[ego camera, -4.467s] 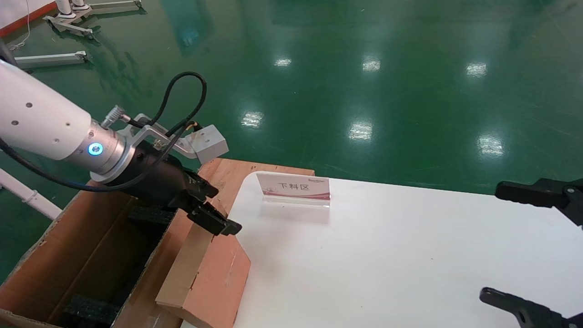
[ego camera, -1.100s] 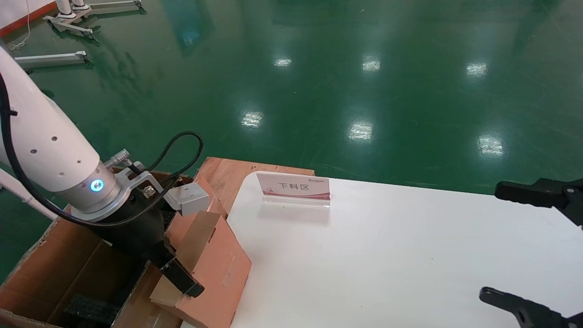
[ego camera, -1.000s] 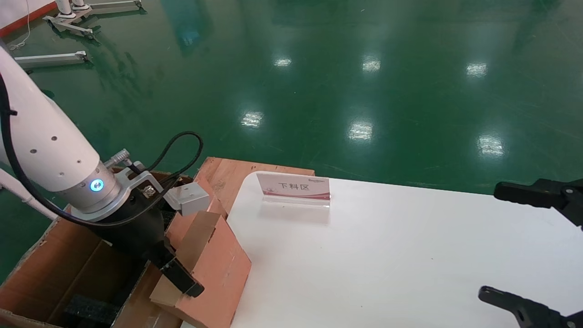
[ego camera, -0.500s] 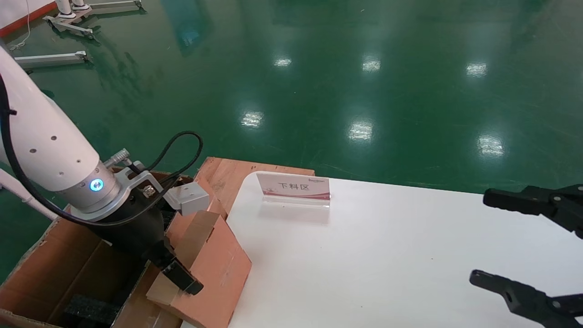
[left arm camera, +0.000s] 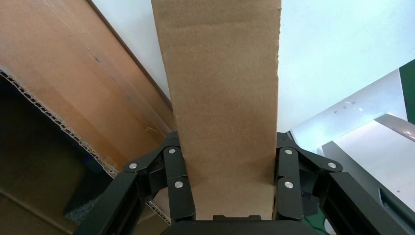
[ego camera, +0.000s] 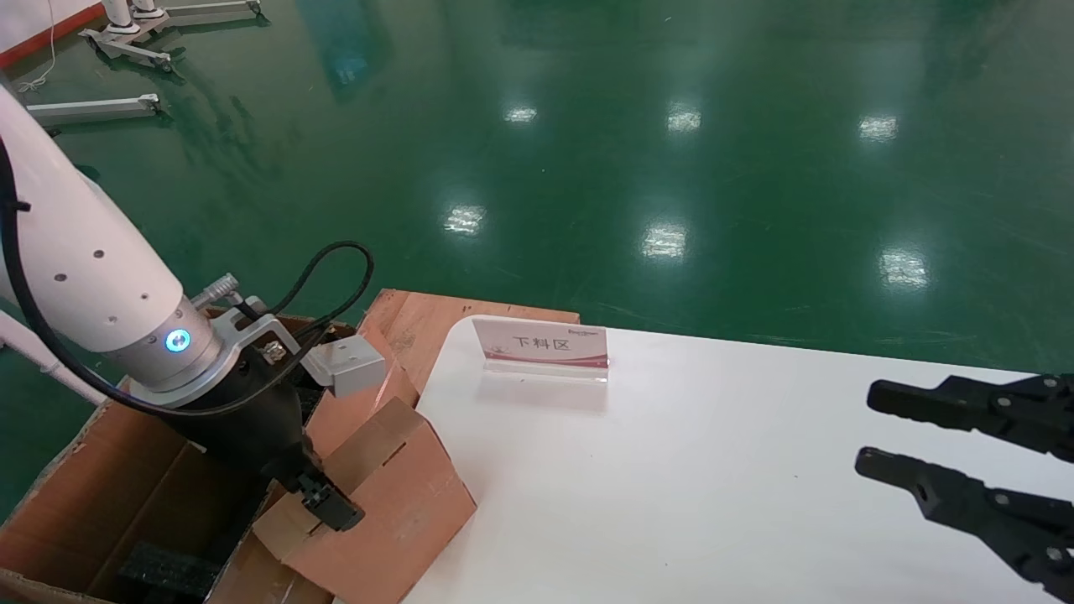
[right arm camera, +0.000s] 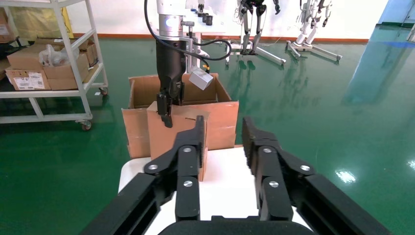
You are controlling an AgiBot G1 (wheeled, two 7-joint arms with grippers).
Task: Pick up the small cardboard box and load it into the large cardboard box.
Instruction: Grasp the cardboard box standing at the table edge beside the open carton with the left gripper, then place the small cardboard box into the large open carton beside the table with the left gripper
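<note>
Over on the robot's left stands the large cardboard box point(ego camera: 126, 495), open at the top, with its flaps spread and a black foam block point(ego camera: 164, 570) lying low inside near the front corner. Right above its bench-side flap, the left gripper point(ego camera: 323, 503) points down from the white arm and is clamped on the small cardboard box point(ego camera: 377, 512); the left wrist view shows both fingers point(left arm camera: 178, 181) pressed flat against the broad sides of the small cardboard box point(left arm camera: 222, 98), so it is holding the carton firmly. The small box is tilted, straddling the line where the big carton's flap meets the rounded corner of the white bench point(ego camera: 671, 470), partly over the flap and partly over the bench edge; whether it touches either I cannot tell. Further in from the large box, near the bench's far edge, a small sign stand point(ego camera: 541, 348) with dark lettering sits upright, well apart from the cartons. Farthest from the large box, on the opposite side of the bench, the right gripper point(ego camera: 873, 428) hovers above the white surface with a narrow gap between its fingers and nothing between them; its own camera looks straight across the bench at the large cardboard box point(right arm camera: 222, 117).
</note>
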